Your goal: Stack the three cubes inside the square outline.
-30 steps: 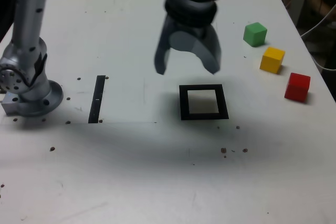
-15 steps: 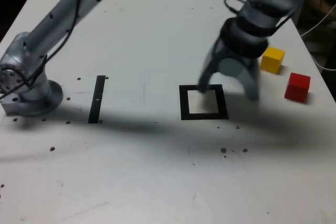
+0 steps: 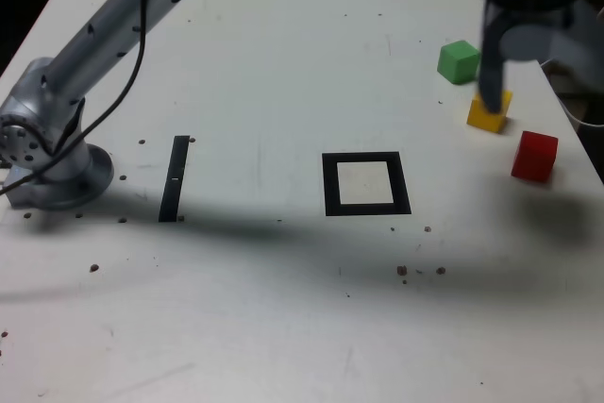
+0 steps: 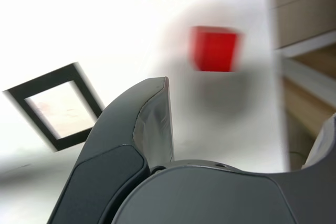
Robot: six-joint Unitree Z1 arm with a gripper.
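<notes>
The three cubes are set out on the white worktop [image 3: 236, 309], towards the exterior view's right, in a slanting row with gaps between them. The green cube [image 3: 459, 61] is placed farthest back in that row, the yellow cube [image 3: 485, 116] is seen between the other two, and the red cube [image 3: 535, 157] is found nearest the front, close to the worktop's edge on the exterior view's right. None of them is stacked. The square outline [image 3: 366, 184], a thick black frame around a white centre, is laid flat near the middle of the exterior view, well apart from the cubes, and nothing is contained in it. A straight black strip [image 3: 175, 178] is seen farther to the exterior view's left, between the outline and the arm's round base [image 3: 64, 172]. The pincer [image 3: 530, 92] is held above the worktop on the exterior view's right, blurred there, with the yellow cube partly covered by one of its fingers. Its jaws are spread wide, and nothing is gripped between them. In the wrist view, the red cube is shown blurred beyond the spread fingers, apart from them, while only part of the yellow cube is caught by the picture. A dark cable [image 3: 138, 63] is slung along the arm [image 3: 118, 35].
</notes>
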